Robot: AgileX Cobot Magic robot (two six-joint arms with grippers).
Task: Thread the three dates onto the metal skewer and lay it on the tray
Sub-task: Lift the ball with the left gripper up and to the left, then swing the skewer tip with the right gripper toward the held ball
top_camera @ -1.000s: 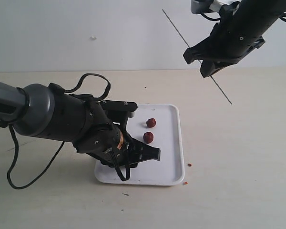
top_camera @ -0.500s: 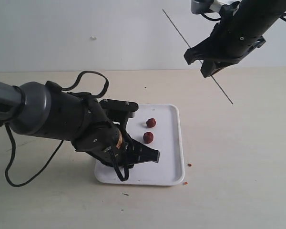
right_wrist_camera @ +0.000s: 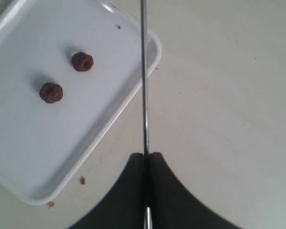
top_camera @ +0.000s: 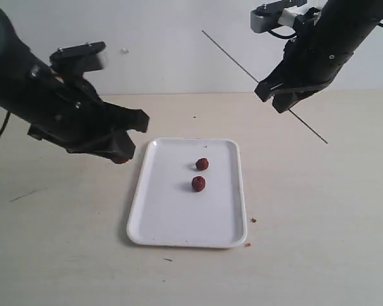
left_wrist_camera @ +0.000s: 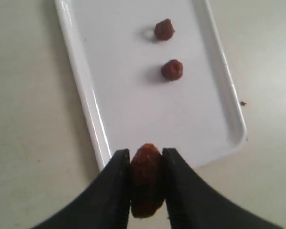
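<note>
Up off the tray [top_camera: 179, 237] and out to its left, my left gripper [top_camera: 120, 158] hangs in the air, where half a second ago it was crouched low over the near left part of the tray. I take that to mean the pick has come off. Its jaws stand only a little apart, pinched on the held date [left_wrist_camera: 146, 183], which sits lengthwise between the fingertips. The other two dates [top_camera: 202, 164] lie close together on the far half of the tray, untouched. My right gripper [top_camera: 281, 102] has shifted only slightly. It is raised over the table [top_camera: 319, 210] beyond the tray's far right corner, its jaws pressed together on the metal skewer [top_camera: 233, 57]. The bare long end slants up toward the left arm, so threading looks like my next job.
</note>
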